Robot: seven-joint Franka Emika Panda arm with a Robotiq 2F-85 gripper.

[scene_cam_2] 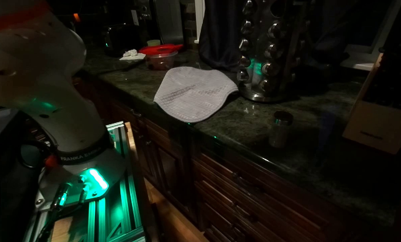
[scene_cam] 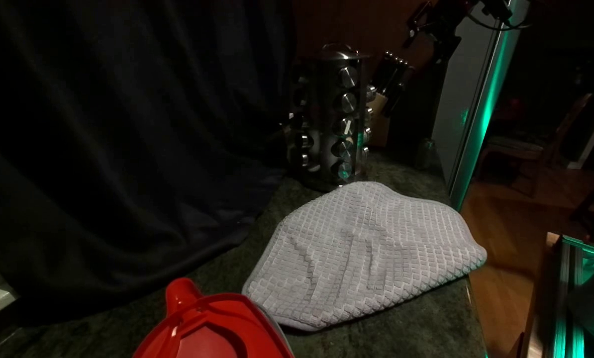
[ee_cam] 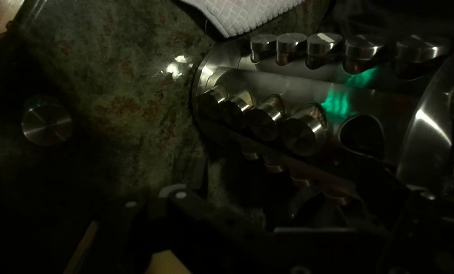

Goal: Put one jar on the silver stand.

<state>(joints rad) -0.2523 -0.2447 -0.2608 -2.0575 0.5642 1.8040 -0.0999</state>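
Countertop (scene_cam_2: pixel 237 122) | jar (scene_cam_2: pixel 280 131) near front edge (scene_cam_2: pixel 267 160) | gap to silver stand (scene_cam_2: pixel 258 57)

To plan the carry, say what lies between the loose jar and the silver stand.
The wrist view shows only bare countertop between the jar and the silver stand.

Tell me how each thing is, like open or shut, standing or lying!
Jaws: open, holding nothing.
Silver stand: upright, jars in it, a top hole empty.
Loose jar: upright, cap on, off the stand.
Gray cloth: spread out, wrinkled.
Knife block: standing, knives in.
Red lid: on the clear tub; whether sealed, unclear.
Drawers: look shut.
Dark curtain: hanging down.
Base light: glowing green.
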